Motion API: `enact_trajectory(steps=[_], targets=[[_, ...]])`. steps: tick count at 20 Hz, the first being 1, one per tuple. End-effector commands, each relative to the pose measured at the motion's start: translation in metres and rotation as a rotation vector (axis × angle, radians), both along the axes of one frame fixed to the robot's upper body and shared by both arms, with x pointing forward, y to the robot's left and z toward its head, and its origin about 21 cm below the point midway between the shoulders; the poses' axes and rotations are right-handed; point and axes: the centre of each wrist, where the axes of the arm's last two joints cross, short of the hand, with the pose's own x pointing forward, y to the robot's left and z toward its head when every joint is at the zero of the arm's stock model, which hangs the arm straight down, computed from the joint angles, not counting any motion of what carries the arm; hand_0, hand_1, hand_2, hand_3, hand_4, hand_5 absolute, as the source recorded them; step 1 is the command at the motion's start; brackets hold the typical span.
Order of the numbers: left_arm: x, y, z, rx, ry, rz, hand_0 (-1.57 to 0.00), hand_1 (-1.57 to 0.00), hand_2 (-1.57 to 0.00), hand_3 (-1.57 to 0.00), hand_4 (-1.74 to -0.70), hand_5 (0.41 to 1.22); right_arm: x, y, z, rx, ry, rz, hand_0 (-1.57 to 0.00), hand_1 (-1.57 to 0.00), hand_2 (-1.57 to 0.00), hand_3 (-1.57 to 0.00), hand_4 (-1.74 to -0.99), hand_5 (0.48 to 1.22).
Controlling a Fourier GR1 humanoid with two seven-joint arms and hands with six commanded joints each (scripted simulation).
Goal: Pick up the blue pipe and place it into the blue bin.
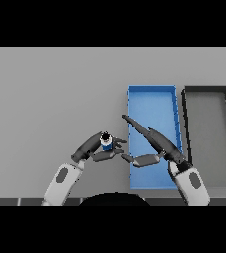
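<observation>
right hand (156, 148): lower right of centre, over the blue bin (151, 99), fingers straight, holding nothing | left hand (98, 149): lower centre, fingers curled round the blue pipe (105, 142), just left of bin | advice: keep grip firm, carry pipe right past the rim before releasing | dark bin (208, 91): far right

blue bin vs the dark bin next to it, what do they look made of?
Blue bin: probably moulded plastic, with uniform matte colour, thin straight walls and no glare. Dark bin: likely the same build, near-black rim, greyer floor, equally matte. Neither shows metallic shine, though painted metal can't be excluded.
</observation>
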Motion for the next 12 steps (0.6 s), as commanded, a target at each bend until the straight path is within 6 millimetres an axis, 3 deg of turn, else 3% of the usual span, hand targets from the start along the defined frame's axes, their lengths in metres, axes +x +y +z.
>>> enact_trajectory(steps=[1, 5, 12], targets=[[0.0, 0.0, 0.0, 0.003, 0.009, 0.003, -1.57, -1.57, -1.57, -1.57, -1.47, 1.221, 0.001, 0.009, 0.007, -0.008, -0.006, 0.033, 0.0, 0.0, -0.04, 0.0, -1.302, 0.559], [0.001, 0.0, 0.001, -0.026, -0.008, -0.02, -1.57, -1.57, -1.57, -1.57, -1.46, 1.221, 0.008, 0.033, 0.024, -0.008, -0.048, 0.154, 0.0, 0.0, -0.05, 0.0, -1.268, 0.555], [-0.001, 0.001, -0.002, 0.0, 0.03, -0.018, -1.57, -1.57, -1.57, -1.57, -1.47, 1.221, 0.032, 0.07, 0.038, -0.118, -0.036, 0.23, -0.02, -0.03, -0.08, 0.0, -1.186, 0.521]])
